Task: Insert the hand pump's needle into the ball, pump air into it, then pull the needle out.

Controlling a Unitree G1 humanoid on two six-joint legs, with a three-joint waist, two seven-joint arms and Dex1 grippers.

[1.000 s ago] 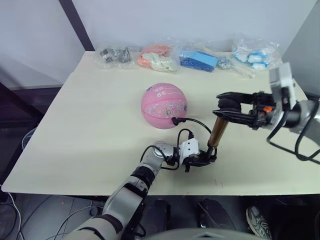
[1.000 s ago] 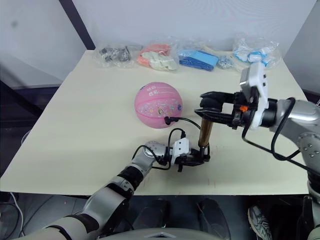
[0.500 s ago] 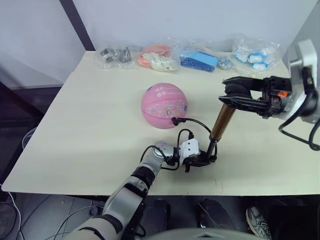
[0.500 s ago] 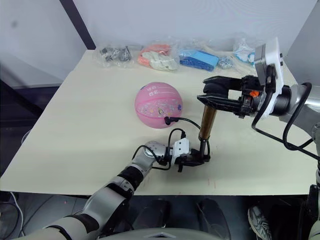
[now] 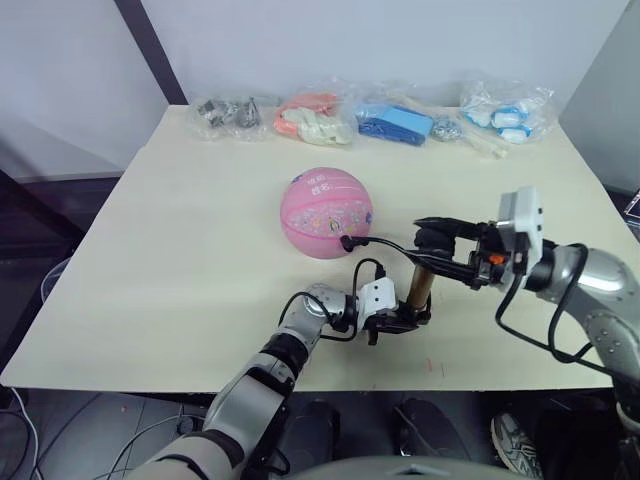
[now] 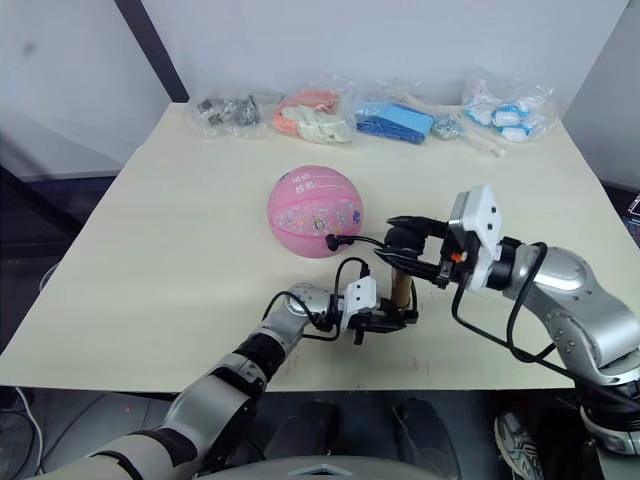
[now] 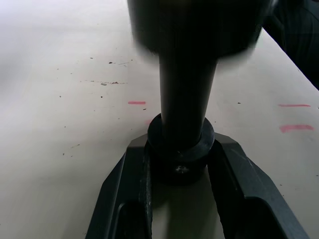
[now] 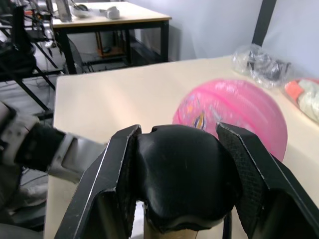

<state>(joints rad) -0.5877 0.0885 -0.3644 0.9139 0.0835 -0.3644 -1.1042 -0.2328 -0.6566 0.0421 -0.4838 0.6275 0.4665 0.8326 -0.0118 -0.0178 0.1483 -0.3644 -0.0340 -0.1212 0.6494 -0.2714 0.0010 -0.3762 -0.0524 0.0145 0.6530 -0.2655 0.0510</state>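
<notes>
**A:** Where is the hand pump point(image 5: 417, 287) standing at this moment?

**B:** It is standing upright on the table point(image 5: 170, 250), near the front edge and just to the right of the ball point(image 5: 327, 211). The left gripper point(image 5: 408, 319) is clamping the pump's black base; in the left wrist view its two fingers point(image 7: 239, 184) are pressing against either side of that round foot.

**A:** And the right gripper point(image 6: 408, 262)?

**B:** It is reaching in from the right and squeezing the black handle point(image 8: 182, 174) at the top of the pump. In the right wrist view the handle is sitting tight between both fingers. Only a short stretch of the bronze barrel is showing between the handle and the base.

**A:** Where is the ball lying?

**B:** The pink ball is resting round on the middle of the table, well clear of the bags point(image 5: 372, 115) that are lining the far edge.

**A:** Is the pump linked to the ball?

**B:** The thin black hose point(image 5: 385, 243) is looping from the pump's lower end up to the ball's near right side, and its black tip is touching the ball there. The needle itself is too small to make out.
</notes>
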